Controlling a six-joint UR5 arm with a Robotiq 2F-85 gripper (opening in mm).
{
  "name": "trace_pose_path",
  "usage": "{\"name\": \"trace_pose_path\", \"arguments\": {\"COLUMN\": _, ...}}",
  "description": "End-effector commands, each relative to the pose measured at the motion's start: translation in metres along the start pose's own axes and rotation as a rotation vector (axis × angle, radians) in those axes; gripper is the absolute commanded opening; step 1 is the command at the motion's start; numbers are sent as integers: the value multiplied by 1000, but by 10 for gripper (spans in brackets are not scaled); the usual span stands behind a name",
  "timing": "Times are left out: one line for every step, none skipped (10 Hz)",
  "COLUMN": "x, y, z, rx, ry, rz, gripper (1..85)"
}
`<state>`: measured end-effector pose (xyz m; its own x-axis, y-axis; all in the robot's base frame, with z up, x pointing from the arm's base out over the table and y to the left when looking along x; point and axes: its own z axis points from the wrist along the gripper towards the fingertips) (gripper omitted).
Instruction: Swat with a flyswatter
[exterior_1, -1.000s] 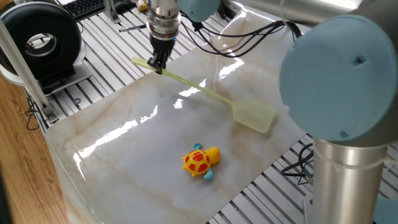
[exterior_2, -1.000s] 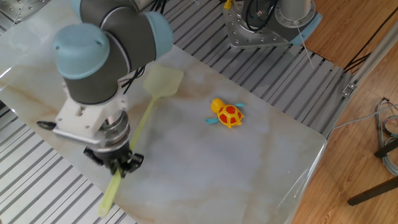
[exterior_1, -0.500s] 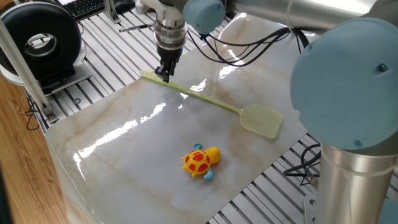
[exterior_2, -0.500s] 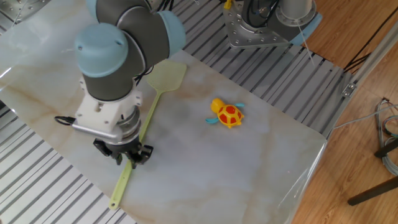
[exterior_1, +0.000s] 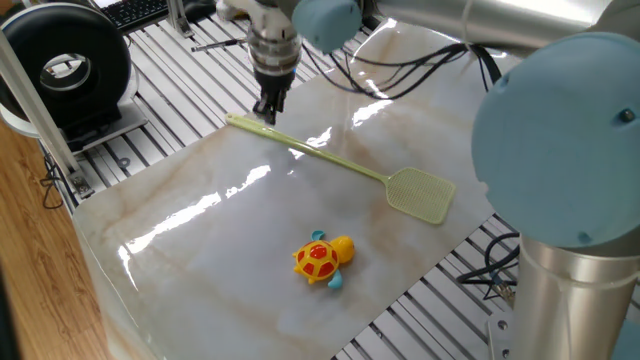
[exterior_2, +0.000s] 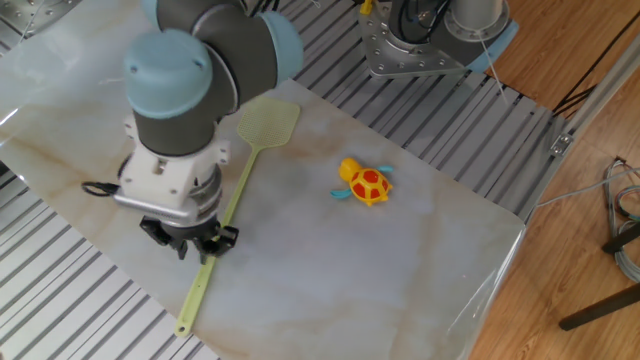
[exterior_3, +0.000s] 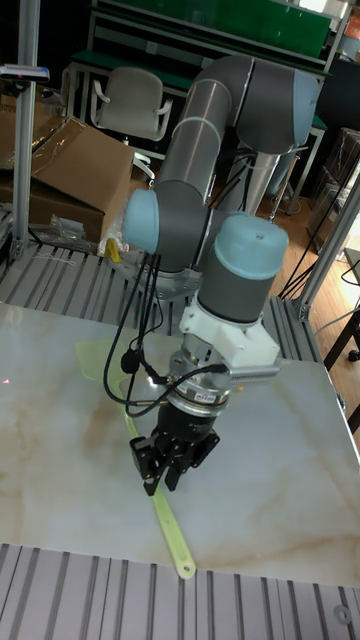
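Marble table (exterior_1: 200, 250), one flyswatter (exterior_1: 330, 160) lying flat, one turtle toy (exterior_1: 322, 259), end effector (exterior_1: 268, 108) open, empty

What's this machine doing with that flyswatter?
A robot arm has its claw at the handle end of a pale green flyswatter that lies flat on the marble table. The claw is open above it, not gripping it. A small orange turtle toy sits apart from the mesh head, untouched.
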<state>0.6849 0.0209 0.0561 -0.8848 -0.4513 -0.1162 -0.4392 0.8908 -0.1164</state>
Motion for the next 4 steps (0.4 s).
{"name": "trace_pose_path", "arguments": {"x": -4, "y": -10, "z": -28, "rx": 10, "ry": 17, "rz": 39, "gripper": 13}}
{"name": "trace_pose_path", "arguments": {"x": -5, "y": -13, "z": -28, "rx": 7, "ry": 9, "rz": 35, "gripper": 13}}
{"name": "trace_pose_path", "arguments": {"x": -7, "y": -13, "z": -27, "rx": 1, "ry": 3, "rz": 41, "gripper": 13}}
{"name": "trace_pose_path", "arguments": {"x": -8, "y": -11, "z": -25, "rx": -6, "ry": 5, "rz": 45, "gripper": 13}}
